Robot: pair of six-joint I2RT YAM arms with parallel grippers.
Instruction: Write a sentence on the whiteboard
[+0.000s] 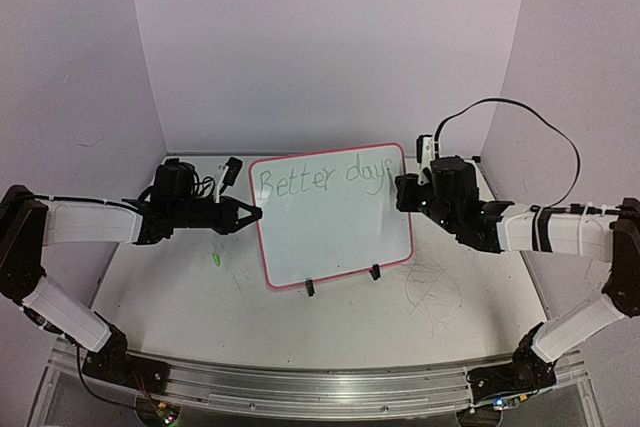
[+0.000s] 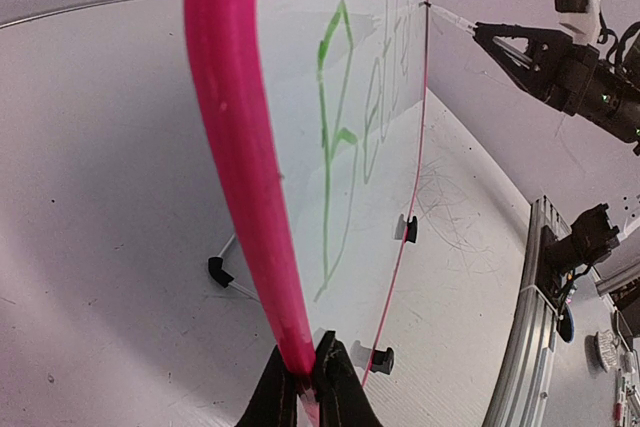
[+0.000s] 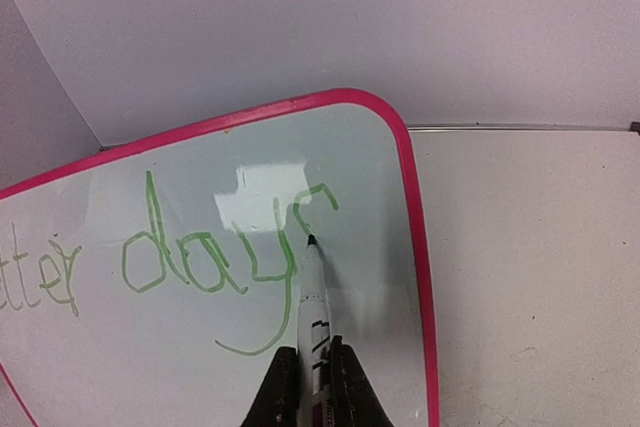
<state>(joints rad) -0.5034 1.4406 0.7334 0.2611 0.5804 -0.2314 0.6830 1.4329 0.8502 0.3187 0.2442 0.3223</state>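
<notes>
Right gripper (image 3: 312, 367) pinches a white marker (image 3: 314, 292), whose tip touches the whiteboard (image 3: 120, 367) just ahead. The tip sits on the last stroke of the sentence (image 3: 200, 257), close inside the pink right rim. Left gripper (image 2: 306, 372) clamps the board's opposite edge. Beyond both, bare table (image 3: 530, 247) runs to the back wall (image 3: 300, 27).

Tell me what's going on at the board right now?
The left gripper is shut on the whiteboard at the pink rim of its left edge, steadying it upright on its stand feet. The right gripper holds a white marker with its tip on the board, at the final letter of "days". The green sentence reads "Better days" so far; nothing is written below it.
</notes>
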